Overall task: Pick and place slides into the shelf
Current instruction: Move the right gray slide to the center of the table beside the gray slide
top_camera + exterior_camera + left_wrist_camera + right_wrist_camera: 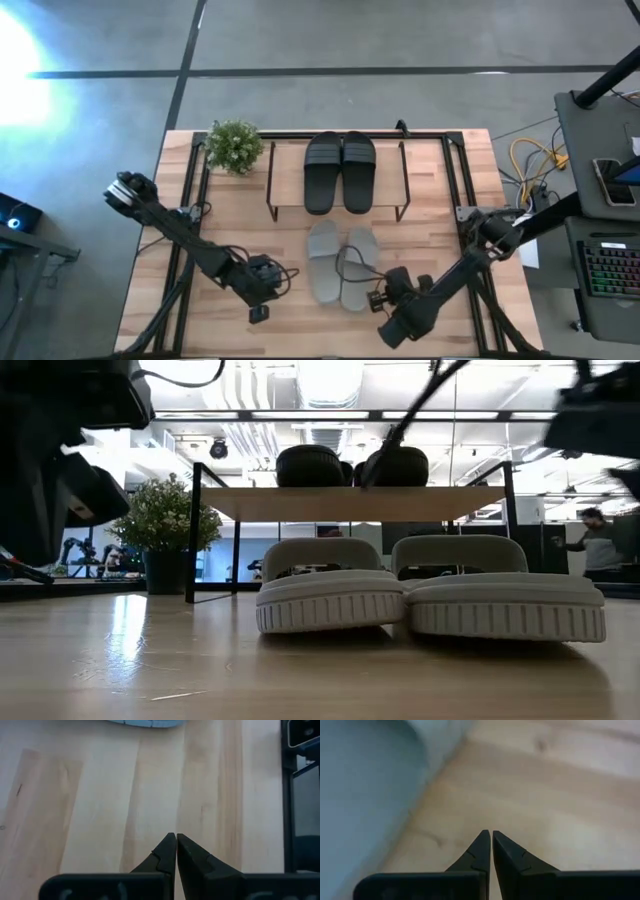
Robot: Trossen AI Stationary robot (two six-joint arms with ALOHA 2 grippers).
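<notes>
My left pincer [176, 838] is clenched, tips touching, grasping nothing, above the pale planked wooden tabletop [440, 200]. My right pincer [487, 835] is also pressed shut and empty, just beside the pale grey-green rubber slides [342, 262], whose ribbed soles sit side by side and touching on the tabletop in front of the shelf. The black rubber slides [340, 171] rest paired on the light wood shelf with thin black wire legs [350, 502]. A small leafy potted plant [234, 146] stands beside it.

A lab: exposed ceiling ducts [330, 385], glass partitions, cabled workstation keyboard [610, 275].
</notes>
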